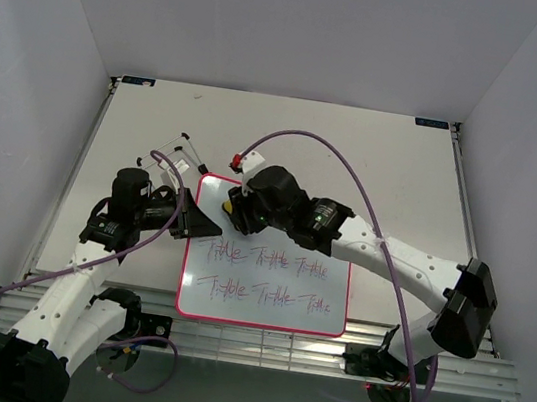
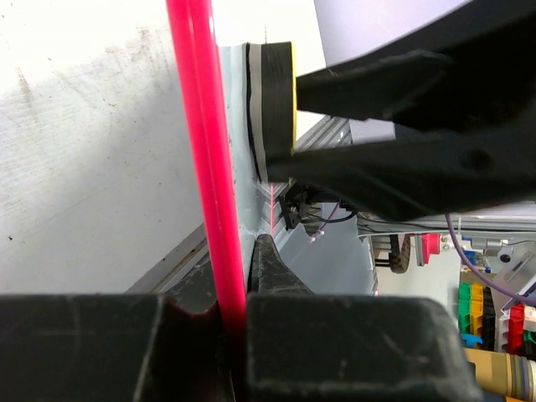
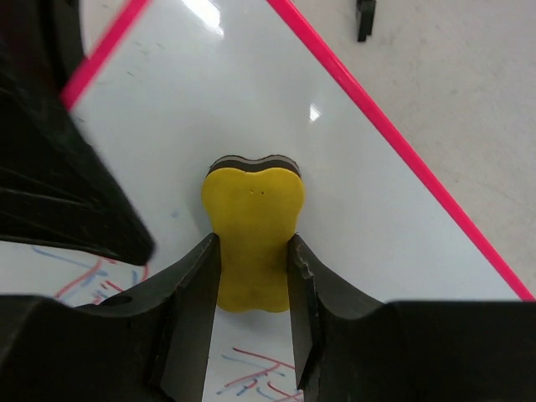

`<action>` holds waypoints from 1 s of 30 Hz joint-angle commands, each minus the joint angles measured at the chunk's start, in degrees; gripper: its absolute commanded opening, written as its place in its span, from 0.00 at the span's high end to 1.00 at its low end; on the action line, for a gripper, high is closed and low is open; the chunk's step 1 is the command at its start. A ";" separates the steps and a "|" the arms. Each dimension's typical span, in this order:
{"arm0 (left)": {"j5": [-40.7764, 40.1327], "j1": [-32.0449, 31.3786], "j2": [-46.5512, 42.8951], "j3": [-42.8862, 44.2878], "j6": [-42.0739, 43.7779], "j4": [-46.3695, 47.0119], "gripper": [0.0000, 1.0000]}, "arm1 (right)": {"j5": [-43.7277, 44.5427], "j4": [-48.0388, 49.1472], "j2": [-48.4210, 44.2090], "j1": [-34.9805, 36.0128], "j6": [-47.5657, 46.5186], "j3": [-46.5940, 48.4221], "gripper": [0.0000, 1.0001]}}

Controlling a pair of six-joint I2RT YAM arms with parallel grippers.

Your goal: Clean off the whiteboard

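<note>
The whiteboard (image 1: 331, 253) is held up off the table, tilted, pink-red framed, with two rows of pink-grey handwriting (image 1: 267, 277) across its middle and lower part. My left gripper (image 1: 206, 224) is shut on the board's left frame edge; in the left wrist view the pink frame (image 2: 201, 151) runs between its jaws (image 2: 234, 293). My right gripper (image 1: 239, 209) is shut on a yellow eraser (image 3: 254, 226) and presses it on the board's upper left area (image 3: 377, 218), above the writing. The eraser shows edge-on in the left wrist view (image 2: 272, 100).
A clear stand piece with black ends (image 1: 181, 153) lies just beyond the board's far left corner. A black stand leg (image 3: 364, 17) lies off the board. White walls enclose the table; a metal rail (image 1: 258, 341) runs along the front.
</note>
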 commanded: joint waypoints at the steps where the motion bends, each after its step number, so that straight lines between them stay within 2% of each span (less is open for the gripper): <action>1: -7.44 -0.42 -2.42 1.05 14.30 10.07 1.00 | -3.11 1.95 5.91 3.24 -3.59 5.88 0.67; 7: -6.21 -0.42 -2.69 0.87 14.12 10.51 1.00 | -2.06 2.13 10.13 3.51 -5.17 13.96 0.67; 12: -7.08 -0.42 -3.04 0.78 13.95 10.43 1.00 | -1.26 2.65 10.67 3.51 -5.52 15.04 0.67; 17: -8.23 -0.42 -2.86 0.87 13.95 10.07 1.00 | -2.75 5.90 8.56 3.68 -6.13 6.37 0.67; 23: -10.60 -0.42 -2.77 1.22 14.12 8.84 1.00 | 0.67 7.66 1.62 4.03 -7.20 -6.38 0.67; 24: -10.52 -0.42 -2.69 1.22 14.12 8.84 1.00 | 0.93 8.27 0.31 4.03 -6.85 -11.37 0.67; 30: -11.13 -0.42 -3.21 1.14 14.12 8.58 1.00 | 4.72 6.70 -6.20 3.60 -1.93 -24.06 0.67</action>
